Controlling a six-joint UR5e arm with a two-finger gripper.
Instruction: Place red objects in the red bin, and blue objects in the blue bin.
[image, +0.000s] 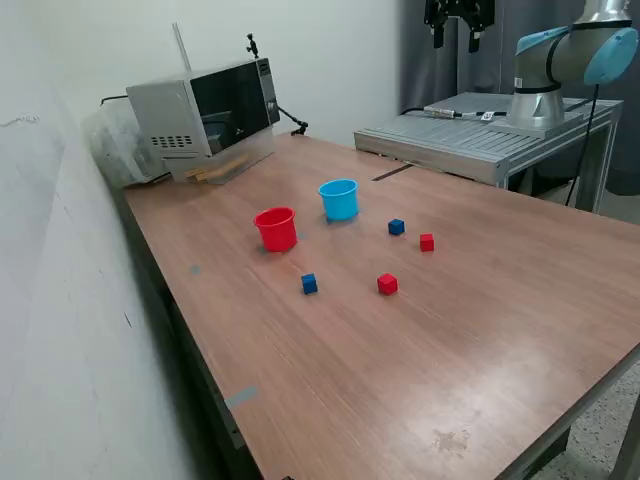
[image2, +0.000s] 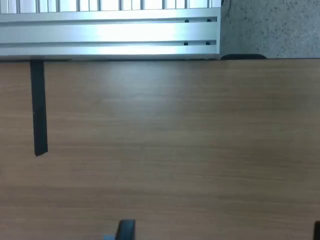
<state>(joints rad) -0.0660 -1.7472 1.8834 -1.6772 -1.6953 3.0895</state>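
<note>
The wooden table (image: 480, 330) carries all the task things, and I take the red cup (image: 276, 228) as the landmark. It stands upright, and the light blue cup (image: 339, 199) stands near it, toward the exterior view's right and a little farther back, also upright; the two cups are apart. One dark blue cube (image: 309, 284) lies in front of the red cup, slightly toward the exterior view's right, near it but not touching. One red cube (image: 387, 284) lies farther toward the exterior view's right of that blue cube, well apart from the red cup. The second dark blue cube (image: 396, 227) lies to the exterior view's right of the red cup, past the light blue cup, and the second red cube (image: 427, 242) lies just beside it, still farther from the red cup. All four cubes rest on the table, none inside a cup. Behind the red cup, toward the exterior view's left, a microwave oven (image: 205, 110) sits at the table's back corner. The gripper (image: 456, 36) hangs high above the far side of the table, well apart from the red cup and from every cube; its two dark fingers (image: 438, 36) point down with a visible gap between them, so the jaws are spread and hold nothing. The arm (image: 570, 60) stands on a metal platform (image: 470, 135) behind the table. In the wrist view bare wood, a strip of dark tape (image2: 39, 107) and the metal platform's edge show.
</note>
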